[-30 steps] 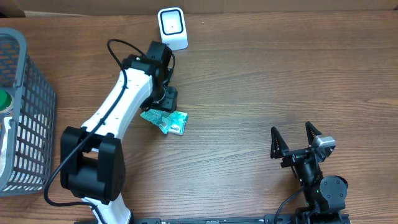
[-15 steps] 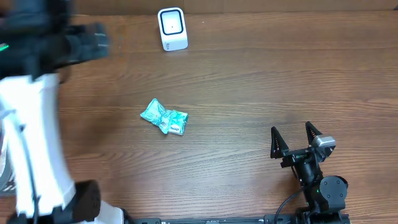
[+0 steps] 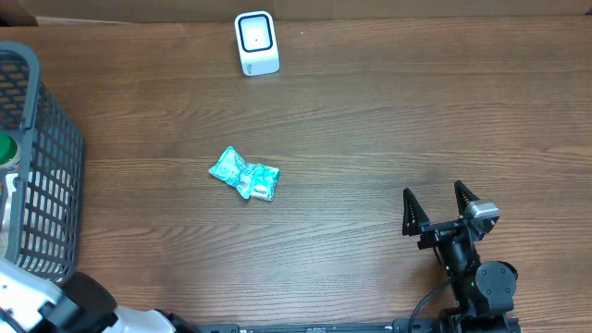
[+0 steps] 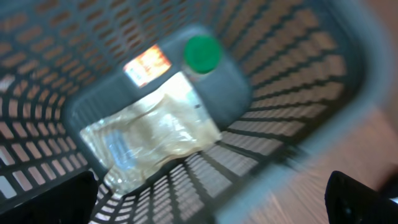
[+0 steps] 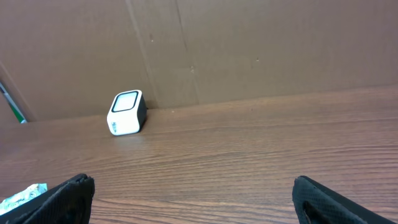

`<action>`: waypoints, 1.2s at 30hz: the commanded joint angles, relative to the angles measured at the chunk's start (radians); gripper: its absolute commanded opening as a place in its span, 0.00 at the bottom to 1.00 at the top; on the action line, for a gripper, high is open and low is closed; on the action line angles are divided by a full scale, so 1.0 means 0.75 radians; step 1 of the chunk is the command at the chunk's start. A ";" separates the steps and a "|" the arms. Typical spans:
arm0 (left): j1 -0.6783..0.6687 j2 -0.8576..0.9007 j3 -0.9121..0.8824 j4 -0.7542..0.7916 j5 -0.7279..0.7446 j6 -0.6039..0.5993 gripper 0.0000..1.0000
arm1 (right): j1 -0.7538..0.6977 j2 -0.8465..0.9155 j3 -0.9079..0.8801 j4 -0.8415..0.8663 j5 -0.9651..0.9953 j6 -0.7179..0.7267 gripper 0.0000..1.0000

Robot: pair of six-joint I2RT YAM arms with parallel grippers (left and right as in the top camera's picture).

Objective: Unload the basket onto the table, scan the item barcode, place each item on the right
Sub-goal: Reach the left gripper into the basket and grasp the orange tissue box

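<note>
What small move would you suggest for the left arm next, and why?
Probably lower the open left gripper into the basket toward the clear packet: the wrist view looks down on it, the gripper holds nothing, and the teal packet lies loose on the table.

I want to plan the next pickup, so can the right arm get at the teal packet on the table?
Probably yes. The right tool is open and empty, and only bare table lies between it and the teal packet, though the stretch looks long.
</note>
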 commanded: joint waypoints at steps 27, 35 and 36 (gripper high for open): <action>0.188 0.081 -1.000 0.899 -0.266 0.350 0.92 | 0.006 -0.011 -0.014 0.004 0.009 0.003 1.00; 0.178 0.199 -0.997 0.988 -0.283 0.438 0.83 | 0.006 -0.011 -0.014 0.004 0.009 0.003 1.00; 0.178 0.217 -0.997 1.002 -0.297 0.438 0.82 | 0.006 -0.011 -0.014 0.004 0.009 0.003 1.00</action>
